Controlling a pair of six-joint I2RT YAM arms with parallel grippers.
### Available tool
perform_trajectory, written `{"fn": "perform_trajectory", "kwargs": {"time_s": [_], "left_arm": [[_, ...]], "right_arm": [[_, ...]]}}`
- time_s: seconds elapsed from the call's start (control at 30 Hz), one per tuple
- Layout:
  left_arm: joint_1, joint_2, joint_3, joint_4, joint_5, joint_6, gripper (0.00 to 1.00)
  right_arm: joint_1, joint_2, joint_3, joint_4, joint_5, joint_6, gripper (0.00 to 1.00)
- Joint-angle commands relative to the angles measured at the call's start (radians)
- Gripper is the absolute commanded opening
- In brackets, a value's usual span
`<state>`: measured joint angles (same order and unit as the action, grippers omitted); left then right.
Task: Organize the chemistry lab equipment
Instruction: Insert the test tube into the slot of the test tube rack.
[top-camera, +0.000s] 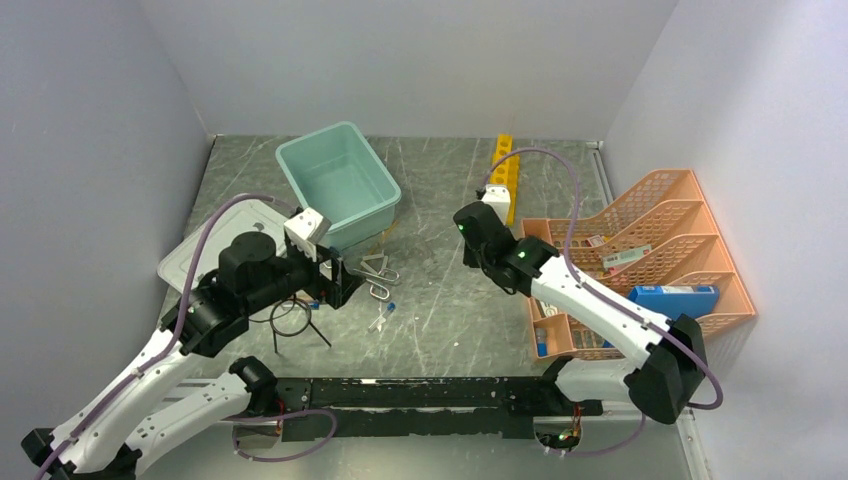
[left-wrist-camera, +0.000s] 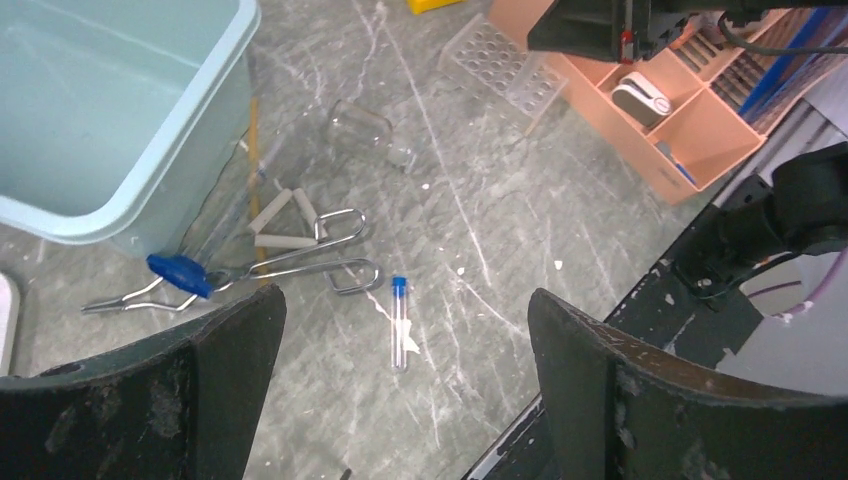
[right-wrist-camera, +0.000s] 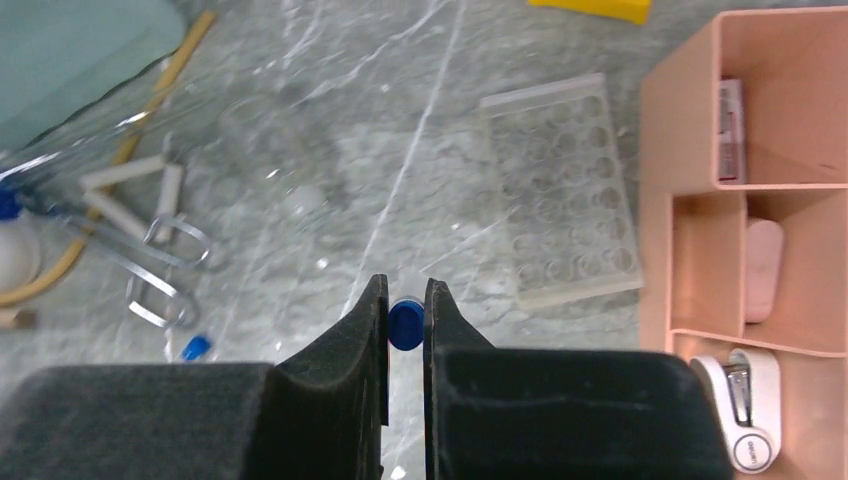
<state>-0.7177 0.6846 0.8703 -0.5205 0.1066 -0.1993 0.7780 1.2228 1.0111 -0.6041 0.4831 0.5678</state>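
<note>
Two arms work over the grey marbled table (top-camera: 440, 310).

Right gripper (right-wrist-camera: 405, 300): fingers pinched together on a blue-capped tube (right-wrist-camera: 405, 326). Only the cap shows between the pads; the tube body is hidden. It hangs over bare tabletop, between a clear well tray (right-wrist-camera: 565, 195) and the tangle of silver wire clips (left-wrist-camera: 285, 241).

Left gripper (left-wrist-camera: 405, 330): jaws wide apart, nothing held, hovering near the front corner of the pale teal tub (top-camera: 315, 137). Below the gap a second blue-capped tube (left-wrist-camera: 399, 325) lies flat on the table, just beside the clips; cannot tell whether they touch.

Clips: bright wire loops with white sleeves, interlocked, close against the tub wall. A small blue piece (left-wrist-camera: 180, 272) sits on them.

Tan hose (right-wrist-camera: 165, 80): runs along the base of the tub.

Black wire ring stand (top-camera: 318, 331): on the table under the left arm, on the near side of the clips.

Yellow test-tube rack (top-camera: 505, 165): far side of the table near the back wall, just behind the right gripper.

Grey-white lid (top-camera: 195, 255): flat, left of the tub, partly under the left arm.

Orange mesh organiser (top-camera: 660, 225): against the right wall, with a blue box (top-camera: 675, 298) in a near tier.

Clear glass vessel (left-wrist-camera: 365, 130): between tub and well tray.
</note>
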Motion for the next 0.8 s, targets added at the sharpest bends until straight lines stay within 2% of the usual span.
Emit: {"fn": "perform_trajectory", "kwargs": {"time_s": [0.0, 0.33, 0.77], "left_arm": [[0.000, -0.030, -0.037, -0.005, -0.087, -0.015, 0.95], [-0.001, -0.058, -0.073, 0.007, -0.105, -0.018, 0.95], [-0.001, -0.072, -0.082, 0.010, -0.105, -0.018, 0.95]], "right_arm": [[-0.043, 0.044, -0.006, 0.055, 0.146, 0.042, 0.00], [-0.173, 0.156, 0.035, 0.109, 0.233, 0.061, 0.00], [-0.301, 0.267, 0.068, 0.181, 0.127, 0.087, 0.00]]}}
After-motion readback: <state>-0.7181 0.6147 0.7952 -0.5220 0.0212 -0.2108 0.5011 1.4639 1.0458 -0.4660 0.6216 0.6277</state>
